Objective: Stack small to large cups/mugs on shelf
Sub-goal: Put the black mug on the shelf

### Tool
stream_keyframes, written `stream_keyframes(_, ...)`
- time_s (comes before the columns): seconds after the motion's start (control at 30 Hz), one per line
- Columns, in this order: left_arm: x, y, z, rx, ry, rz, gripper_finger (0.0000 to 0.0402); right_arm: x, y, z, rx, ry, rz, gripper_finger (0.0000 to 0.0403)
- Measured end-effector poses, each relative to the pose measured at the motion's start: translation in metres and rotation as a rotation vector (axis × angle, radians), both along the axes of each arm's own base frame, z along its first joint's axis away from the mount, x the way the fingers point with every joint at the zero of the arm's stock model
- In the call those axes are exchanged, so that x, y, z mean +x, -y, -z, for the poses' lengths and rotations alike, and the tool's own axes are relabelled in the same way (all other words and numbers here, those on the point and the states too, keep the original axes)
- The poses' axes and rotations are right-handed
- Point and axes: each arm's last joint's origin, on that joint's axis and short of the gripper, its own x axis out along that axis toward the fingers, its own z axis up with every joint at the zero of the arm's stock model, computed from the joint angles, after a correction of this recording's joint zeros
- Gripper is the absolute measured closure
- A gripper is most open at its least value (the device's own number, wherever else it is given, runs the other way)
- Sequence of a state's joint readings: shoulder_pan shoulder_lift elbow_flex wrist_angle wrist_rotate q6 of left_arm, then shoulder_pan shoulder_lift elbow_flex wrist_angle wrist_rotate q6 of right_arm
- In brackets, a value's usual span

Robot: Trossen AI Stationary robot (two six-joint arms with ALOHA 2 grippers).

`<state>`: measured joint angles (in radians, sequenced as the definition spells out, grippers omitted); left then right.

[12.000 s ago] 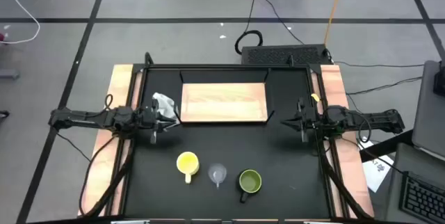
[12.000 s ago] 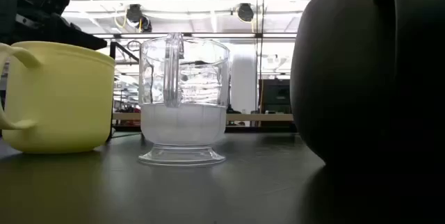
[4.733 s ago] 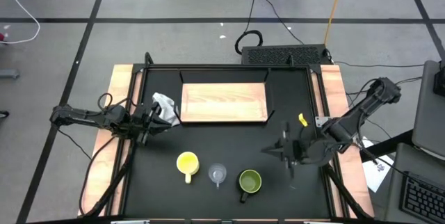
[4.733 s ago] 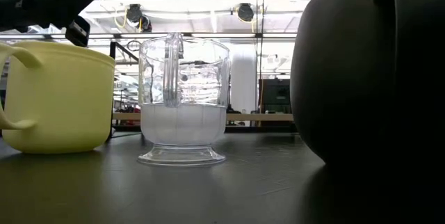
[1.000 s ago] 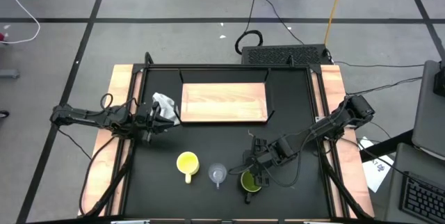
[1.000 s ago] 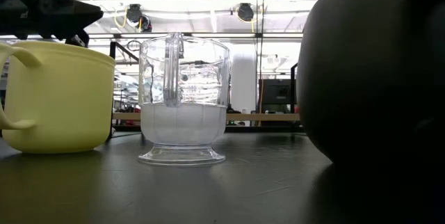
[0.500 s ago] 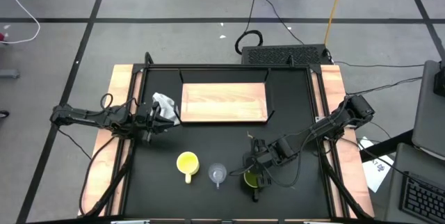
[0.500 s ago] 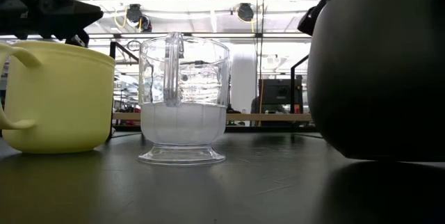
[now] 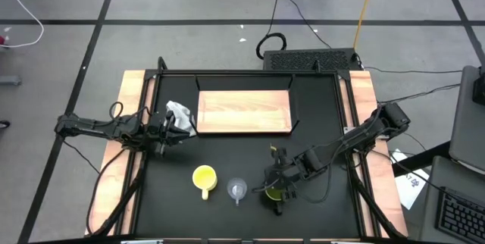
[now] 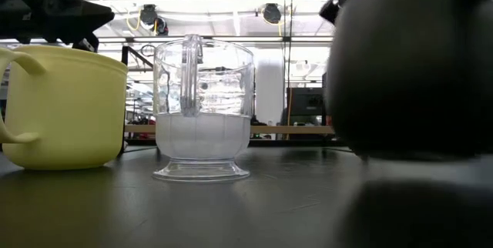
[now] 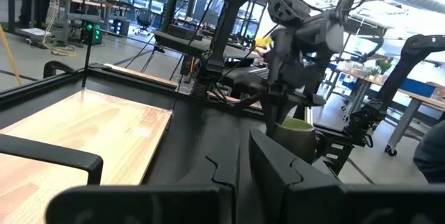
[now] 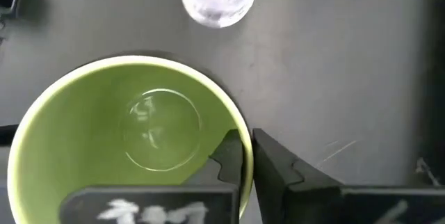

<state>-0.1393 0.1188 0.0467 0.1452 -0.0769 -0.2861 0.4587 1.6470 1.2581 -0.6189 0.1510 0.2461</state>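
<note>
The olive-green mug (image 9: 273, 194) hangs just above the table near its front edge, dark handle (image 9: 277, 210) toward the near edge, with my right gripper (image 12: 247, 161) shut on its rim. In the low view it is a big dark shape (image 10: 408, 63). To its left stand the clear glass cup (image 9: 238, 190) and the yellow mug (image 9: 204, 177), both on their bases. The light-wood shelf (image 9: 244, 111) lies flat at the table's far middle. My left gripper (image 9: 170, 132) waits shut at the table's left, beside a grey-white cloth wad (image 9: 179, 114). My right gripper pinches the green mug's wall at the rim (image 12: 240, 132), one finger (image 12: 228, 156) inside the mug and the other (image 12: 274, 167) outside. The fingers slant down from the table's right and far side. The mug hangs about upright, its base (image 10: 408, 154) clear of the table.
Pale wooden planks (image 9: 125, 161) and dark frame rails run along both table sides. The black tabletop (image 9: 250, 157) lies bare between the shelf and the row of cups. Cables and floor lie beyond the far edge.
My right gripper has taken hold of the green mug's rim and risen a little, rolling its wrist. The mug has shifted slightly, turned its handle and come up off the table. The glass cup, the yellow mug and my left arm have stayed put.
</note>
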Motion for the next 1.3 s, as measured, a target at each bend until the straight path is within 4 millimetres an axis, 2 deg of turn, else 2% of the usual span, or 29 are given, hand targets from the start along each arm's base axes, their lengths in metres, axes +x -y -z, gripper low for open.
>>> stream_keyframes(0.37,0.000,0.000,0.000,0.002,0.000,0.000,0.0369,-0.028,0.015,-0.058,0.027,0.179,-0.002,0.0396)
stream_keyframes(0.57,0.000,0.000,0.000,0.014,0.001,-0.001,0.0369,-0.050,0.028,-0.077,-0.024,0.188,0.033,0.0396)
stream_keyframes(0.73,0.000,0.000,0.000,0.019,0.002,-0.001,0.0369,-0.061,0.033,-0.082,-0.055,0.208,0.037,0.0395)
stream_keyframes(0.9,0.000,0.000,0.000,0.019,0.002,-0.001,0.0369,-0.061,0.032,-0.077,-0.068,0.206,0.019,0.0395)
stream_keyframes(1.03,0.000,0.000,-0.001,0.019,0.007,-0.002,0.0369,-0.052,0.037,-0.077,-0.059,0.262,0.028,0.0395)
stream_keyframes(1.3,0.000,0.000,0.000,0.020,0.006,-0.002,0.0369,-0.033,0.063,-0.078,-0.015,0.293,0.028,0.0395)
